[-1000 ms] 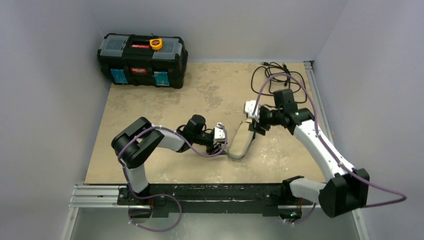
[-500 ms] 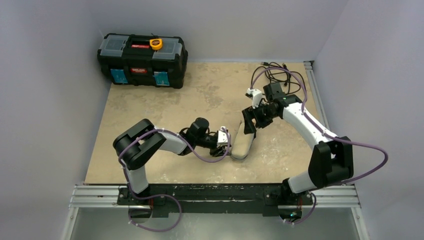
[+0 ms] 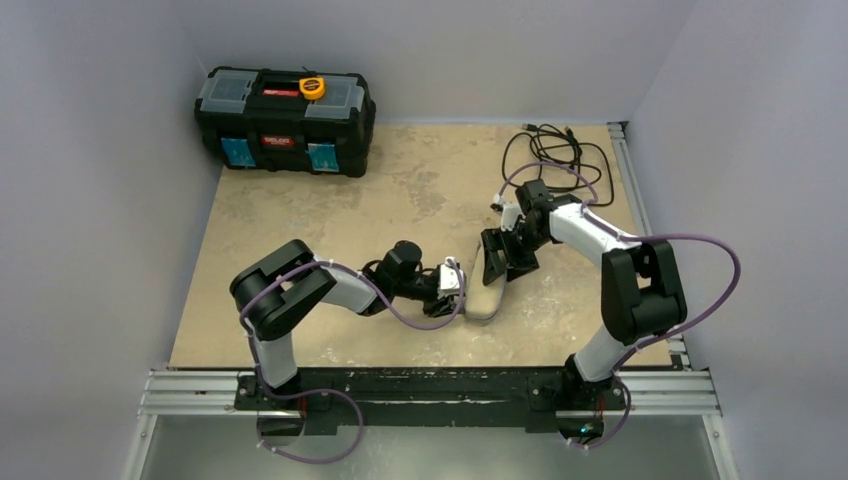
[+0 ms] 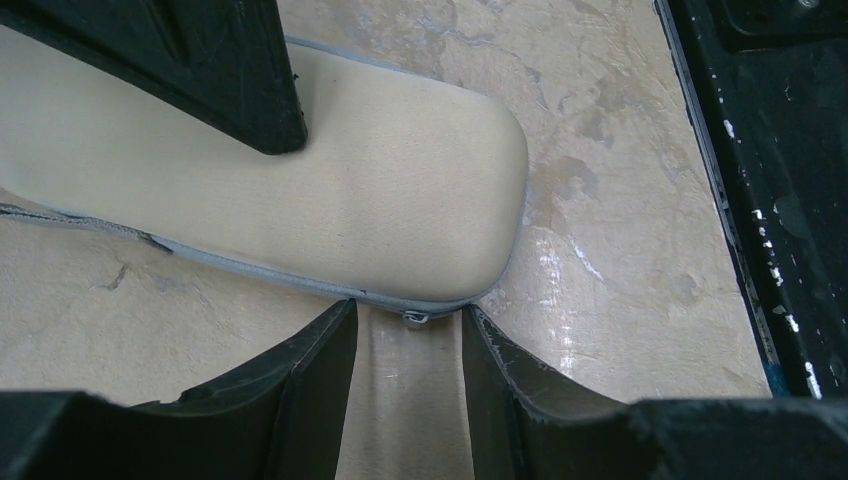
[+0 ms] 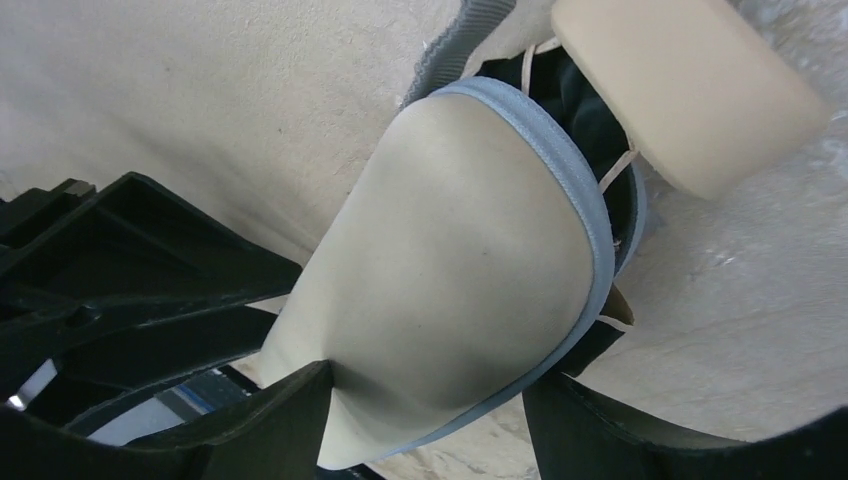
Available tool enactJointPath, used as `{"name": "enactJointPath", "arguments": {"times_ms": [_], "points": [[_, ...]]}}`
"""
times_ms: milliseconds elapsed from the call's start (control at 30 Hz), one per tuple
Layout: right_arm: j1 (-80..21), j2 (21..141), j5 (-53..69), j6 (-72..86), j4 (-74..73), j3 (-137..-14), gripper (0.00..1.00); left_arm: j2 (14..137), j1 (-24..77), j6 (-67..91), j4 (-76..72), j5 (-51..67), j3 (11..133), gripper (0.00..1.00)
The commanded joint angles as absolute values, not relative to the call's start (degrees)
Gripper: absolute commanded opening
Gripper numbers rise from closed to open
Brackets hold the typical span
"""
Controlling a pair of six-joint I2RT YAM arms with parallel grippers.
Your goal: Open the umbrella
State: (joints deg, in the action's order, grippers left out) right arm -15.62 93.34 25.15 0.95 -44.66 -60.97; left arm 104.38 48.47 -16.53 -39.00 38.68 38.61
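Note:
The umbrella lies on the table inside a pale sleeve with grey edge trim. Only its pale rounded handle and some black lining show, poking from the sleeve's mouth. My right gripper straddles the sleeve near that mouth. It is open, with one fingertip denting the fabric. My left gripper sits at the sleeve's closed near end. It is open, and a small metal ring on the trim lies between its tips. One right finger shows above the sleeve.
A black toolbox with an orange tape measure on top stands at the back left. A coil of black cable lies at the back right. The black base rail runs along the near edge, and walls close in on three sides.
The right arm folded in, and its gripper came down over the sleeve's far end. The left gripper slid right up to the sleeve's near end, and its jaws narrowed.

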Motion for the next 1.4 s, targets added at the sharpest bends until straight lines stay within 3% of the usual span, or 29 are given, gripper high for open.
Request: {"name": "enactJointPath", "arguments": {"times_ms": [0, 133, 500, 700, 833, 1100, 1367], "points": [[-15.2, 94.5, 27.5, 2.9, -42.8, -60.1, 0.66, 105.5, 49.1, -15.9, -42.5, 38.4, 38.4, 0.42], [-15.2, 95.3, 26.7, 2.2, -41.4, -59.8, 0.53, 106.3, 49.4, -15.9, -42.4, 38.7, 38.4, 0.37], [-13.4, 99.2, 27.7, -3.4, -42.2, -60.3, 0.37, 108.8, 49.6, -15.2, -43.0, 37.9, 38.4, 0.29], [-12.3, 100.4, 27.8, -5.4, -42.2, -60.2, 0.30, 109.3, 49.6, -10.1, -46.8, 38.8, 38.9, 0.20], [-11.8, 100.8, 28.4, -7.2, -42.5, -60.2, 0.23, 108.6, 50.1, -7.9, -48.2, 36.6, 38.6, 0.00], [-11.8, 102.1, 30.1, -12.4, -43.6, -61.0, 0.08, 108.8, 48.0, -4.1, -45.3, 30.0, 40.8, 0.00], [-11.8, 103.8, 31.8, -13.7, -44.2, -63.0, 0.05, 110.2, 43.5, 2.4, -41.1, 25.2, 47.3, 0.00]]}}
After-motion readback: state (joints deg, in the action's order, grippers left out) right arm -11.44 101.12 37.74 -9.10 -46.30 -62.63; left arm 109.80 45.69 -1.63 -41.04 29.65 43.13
